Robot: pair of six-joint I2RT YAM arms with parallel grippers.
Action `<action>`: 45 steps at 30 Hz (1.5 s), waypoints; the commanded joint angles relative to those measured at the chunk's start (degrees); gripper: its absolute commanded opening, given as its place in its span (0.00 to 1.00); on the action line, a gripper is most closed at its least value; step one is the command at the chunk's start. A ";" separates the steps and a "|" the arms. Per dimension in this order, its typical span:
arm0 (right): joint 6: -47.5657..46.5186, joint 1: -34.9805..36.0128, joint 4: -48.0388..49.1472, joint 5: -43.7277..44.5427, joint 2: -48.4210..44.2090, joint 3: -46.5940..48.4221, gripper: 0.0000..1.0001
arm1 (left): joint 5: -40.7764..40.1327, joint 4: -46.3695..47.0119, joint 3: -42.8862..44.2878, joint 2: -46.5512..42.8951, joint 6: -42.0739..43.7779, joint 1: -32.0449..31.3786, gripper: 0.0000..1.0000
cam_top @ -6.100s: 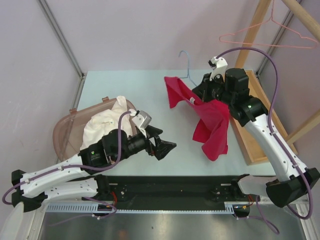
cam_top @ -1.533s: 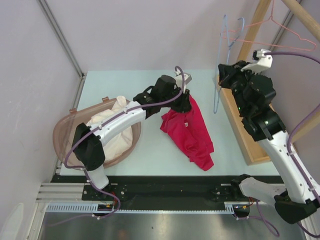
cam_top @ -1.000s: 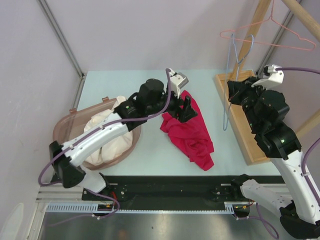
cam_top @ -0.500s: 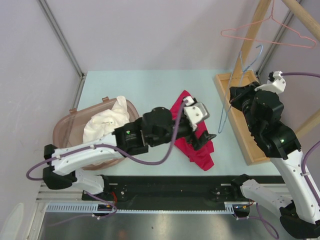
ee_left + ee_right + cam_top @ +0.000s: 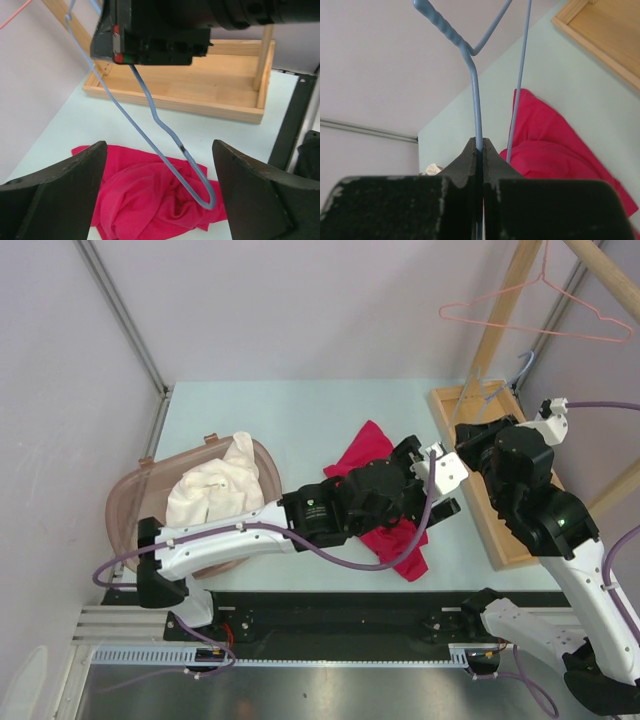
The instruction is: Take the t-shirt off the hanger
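Left arm point(image 5: 230, 535) is stretched way over to the right, left gripper point(image 5: 159, 145) gaping wide; right gripper point(image 5: 479, 146) up high, pinched tight.

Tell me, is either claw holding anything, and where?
Right claw: thin blue wire hanger, pinched just below its twisted neck. Left claw: open, holding nothing.

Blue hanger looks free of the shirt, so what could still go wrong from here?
The right claw pinches only the blue hanger's thin wire, so it might swivel or slip. Its lower loop hangs in front of the open left claw, over the red t-shirt; it could snag the cloth or strike that claw.
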 commanded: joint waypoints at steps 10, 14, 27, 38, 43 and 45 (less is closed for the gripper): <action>6.72 2.74 -2.87 5.83 0.10 0.00 0.00 | -11.25 -0.74 5.58 5.61 3.13 0.11 0.53; 7.07 3.45 -3.32 6.62 0.28 0.17 0.00 | -10.64 -0.82 5.58 5.70 2.95 0.63 0.38; 2.42 3.80 -1.12 3.73 -0.86 -0.79 0.44 | -1.25 -2.49 2.77 0.79 -5.38 5.11 0.00; -11.46 3.62 13.44 -14.01 -4.72 -4.39 0.88 | 16.42 1.98 -9.26 -10.28 -17.95 14.60 0.00; -13.58 3.27 22.69 -27.29 -5.61 -8.61 0.91 | 27.49 9.53 -16.65 -15.91 -24.11 19.17 0.00; -13.41 3.18 25.85 -31.49 -4.91 -9.58 0.89 | 28.64 10.68 -19.02 -17.67 -25.87 19.62 0.00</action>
